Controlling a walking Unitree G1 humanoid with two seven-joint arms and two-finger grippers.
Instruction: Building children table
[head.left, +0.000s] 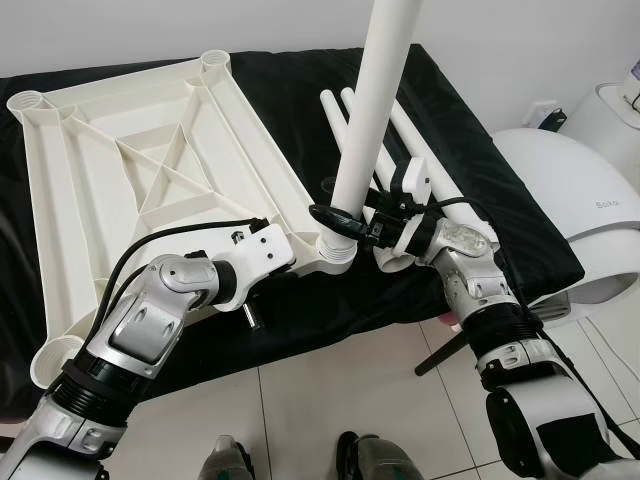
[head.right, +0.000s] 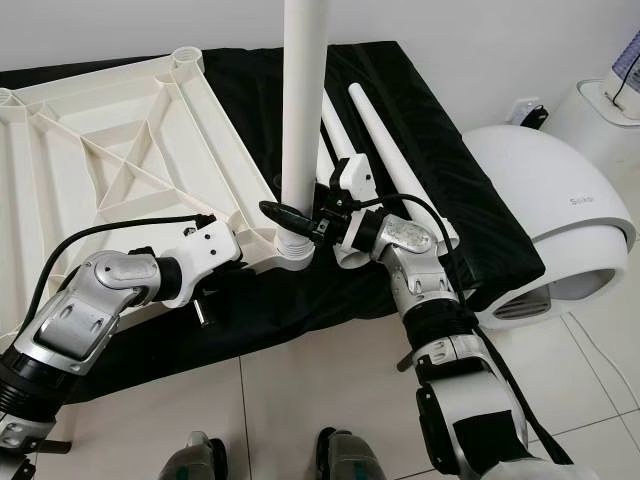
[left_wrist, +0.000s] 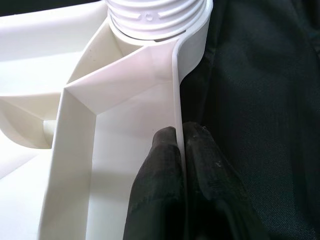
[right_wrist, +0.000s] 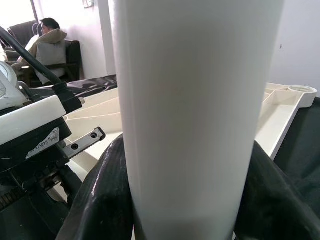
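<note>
Tabletop, white and ribbed, is laid upside down on a black cloth that covers the worktop, with round threaded sockets at its corners. One white leg is stood upright in the near corner socket, closest to the robot's right arm, and is leaned slightly off vertical. The right end effector is clamped around the base of this leg just above the socket; in the right wrist view the leg is seen flanked by both black fingers. The left end effector is closed on the thin outer rim of the tabletop just beside the same corner, one finger being placed on each side of the wall, with the threaded collar close ahead. Spare legs are laid side by side on the cloth behind the right arm. A white domed appliance is stood on the tiled floor to the right. A seated person is visible in the background of the right wrist view.
</note>
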